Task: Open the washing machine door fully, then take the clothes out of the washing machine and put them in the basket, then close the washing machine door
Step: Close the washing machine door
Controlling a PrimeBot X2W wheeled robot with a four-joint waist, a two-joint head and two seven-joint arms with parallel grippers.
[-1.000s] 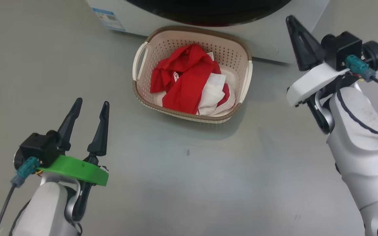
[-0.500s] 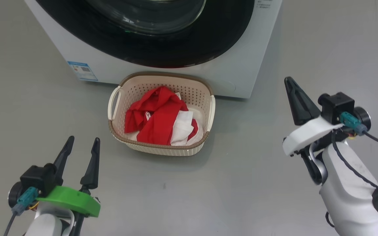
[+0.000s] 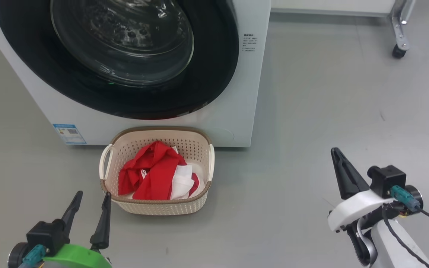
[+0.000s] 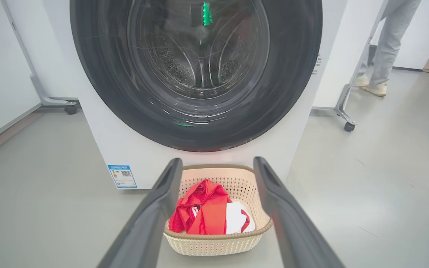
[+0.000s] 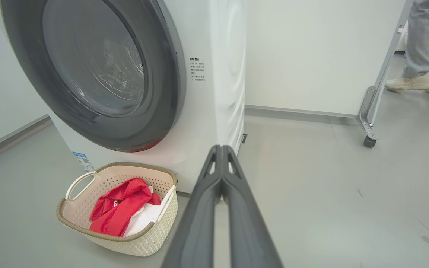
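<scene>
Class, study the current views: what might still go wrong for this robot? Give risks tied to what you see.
1. The open left gripper is held above and back from the basket; moving forward and down might nudge it and spill the clothes.
2. The washing machine door looks shut, but whether it latched cannot be told; it might swing out.
3. A person is beyond the washing machine; driving that way may crowd them.

Red-and-white clothes in the cream basket just before the white washing machine (black-rimmed door shut)
</scene>
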